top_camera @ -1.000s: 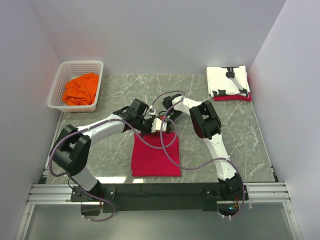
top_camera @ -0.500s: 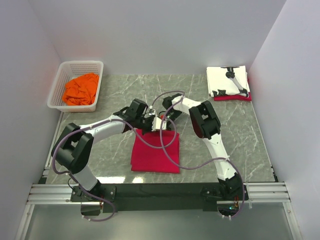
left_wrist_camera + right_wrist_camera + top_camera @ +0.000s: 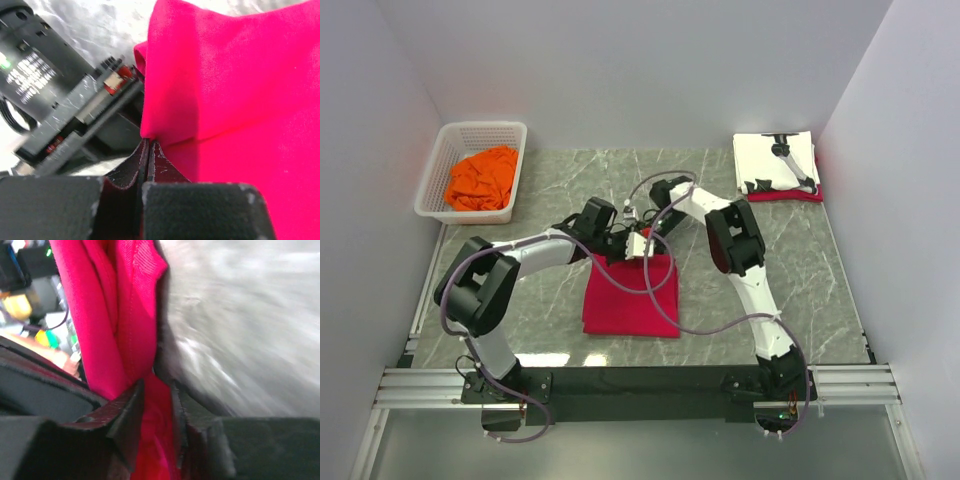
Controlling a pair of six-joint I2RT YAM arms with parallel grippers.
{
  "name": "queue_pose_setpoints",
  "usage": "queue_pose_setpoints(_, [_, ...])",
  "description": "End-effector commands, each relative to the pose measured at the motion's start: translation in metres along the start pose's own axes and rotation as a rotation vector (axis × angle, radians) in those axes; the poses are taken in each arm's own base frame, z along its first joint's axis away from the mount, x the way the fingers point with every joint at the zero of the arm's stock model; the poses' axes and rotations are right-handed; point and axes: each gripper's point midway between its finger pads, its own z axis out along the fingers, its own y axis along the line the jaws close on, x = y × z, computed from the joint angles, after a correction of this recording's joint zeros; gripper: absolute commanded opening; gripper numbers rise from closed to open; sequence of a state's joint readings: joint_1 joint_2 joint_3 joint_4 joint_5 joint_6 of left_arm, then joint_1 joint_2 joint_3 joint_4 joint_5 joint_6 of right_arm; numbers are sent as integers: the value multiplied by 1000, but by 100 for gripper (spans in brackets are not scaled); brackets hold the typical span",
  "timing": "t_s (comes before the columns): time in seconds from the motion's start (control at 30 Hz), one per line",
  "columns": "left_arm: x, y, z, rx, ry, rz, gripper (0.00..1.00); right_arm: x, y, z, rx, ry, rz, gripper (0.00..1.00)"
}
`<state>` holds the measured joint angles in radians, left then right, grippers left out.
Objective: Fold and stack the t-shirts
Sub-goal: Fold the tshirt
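A crimson-red t-shirt (image 3: 632,298) lies folded in a rectangle at the table's middle. My left gripper (image 3: 623,246) and right gripper (image 3: 650,238) meet at its far edge, close together. In the left wrist view the gripper (image 3: 148,142) is shut on a fold of the red fabric (image 3: 235,100). In the right wrist view the gripper (image 3: 157,386) is opening around bunched red fabric (image 3: 135,325). The orange t-shirt (image 3: 481,178) lies crumpled in the basket. The white t-shirt with black print (image 3: 772,160) lies folded at the back right, on top of another red garment (image 3: 786,196).
A white lattice basket (image 3: 450,141) stands at the back left. White walls close in the grey marble table (image 3: 520,300) on three sides. Purple cables loop from both arms over the red t-shirt.
Both grippers have moved a little away from the arm bases, and the red t-shirt has slid with them toward the far side.
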<state>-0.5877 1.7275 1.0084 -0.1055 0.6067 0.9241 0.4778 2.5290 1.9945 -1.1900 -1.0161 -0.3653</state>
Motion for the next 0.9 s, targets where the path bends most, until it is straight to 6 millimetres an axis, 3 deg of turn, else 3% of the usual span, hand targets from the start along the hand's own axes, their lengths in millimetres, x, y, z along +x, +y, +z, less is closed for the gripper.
queue_pose_setpoints(0.0, [6,1,12,29,10,13,1,-40,-24,-56,241,-142,-113,38])
queue_pose_setpoints(0.07, [6,4,15,29,11,7,1,-45,-34,-81,318,-184,-111,40])
queue_pose_setpoints(0.17, [6,11,21,54,27,-12,5,-51,-32,-110,378,-242,-137,44])
queue_pose_setpoints(0.23, [14,9,25,86,58,-43,11,-47,-32,-131,413,-275,-120,45])
queue_pose_setpoints(0.3, [11,27,23,51,63,-53,20,-45,-28,-156,439,-332,-123,46])
queue_pose_setpoints(0.33, [14,28,22,56,76,-74,22,-37,-31,-160,439,-340,-90,46])
queue_pose_setpoints(0.37, [8,44,14,22,65,-97,25,-36,-18,-172,447,-375,-107,46])
queue_pose_setpoints(0.4, [3,48,9,21,41,-115,30,-34,-17,-184,455,-412,-106,47])
queue_pose_setpoints(0.43, [1,49,1,26,34,-143,32,-24,-15,-182,439,-414,-88,47])
queue_pose_setpoints(0.5, [-12,62,-23,-16,-4,-209,36,-18,9,-192,420,-461,-114,47])
queue_pose_setpoints(0.53, [-18,66,-32,-29,-21,-247,36,-7,16,-181,357,-456,-95,47])
queue_pose_setpoints(0.6, [-32,68,-57,-43,-73,-376,37,-3,44,-176,277,-501,-119,47])
queue_pose_setpoints(0.7, [-44,59,-81,-31,-135,-607,35,15,69,-132,61,-465,-30,47])
queue_pose_setpoints(0.83, [-43,33,-82,65,-217,-935,33,17,73,-98,-11,-406,-31,47])
queue_pose_setpoints(0.87, [-33,17,-78,97,-209,-1114,32,18,73,-84,-52,-371,-10,47])
